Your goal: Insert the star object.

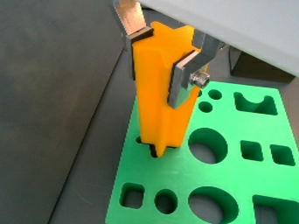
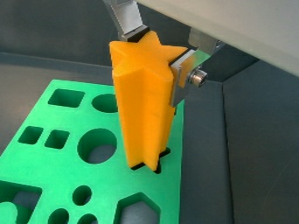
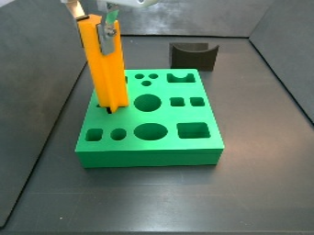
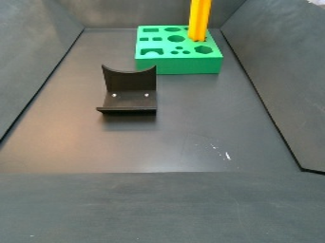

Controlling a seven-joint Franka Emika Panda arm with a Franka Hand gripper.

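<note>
Star object (image 1: 159, 87): bright-orange ridged bar, upright, lower end just over its hole in green block (image 3: 153, 138); gripper (image 1: 163, 54) jaws clamping top.

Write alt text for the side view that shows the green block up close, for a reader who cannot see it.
The gripper holds the orange star object upright, its lower end just over a hole near one edge of the green block, which has many shaped holes. A dark grey block with a curved notch sits behind on the dark floor.

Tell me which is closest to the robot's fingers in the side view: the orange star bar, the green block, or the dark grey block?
1. Star object: clamped in the gripper, upright.
2. Green block: right beneath, bar's foot just over its hole.
3. Dark grey block: farthest, behind the green block.
</note>
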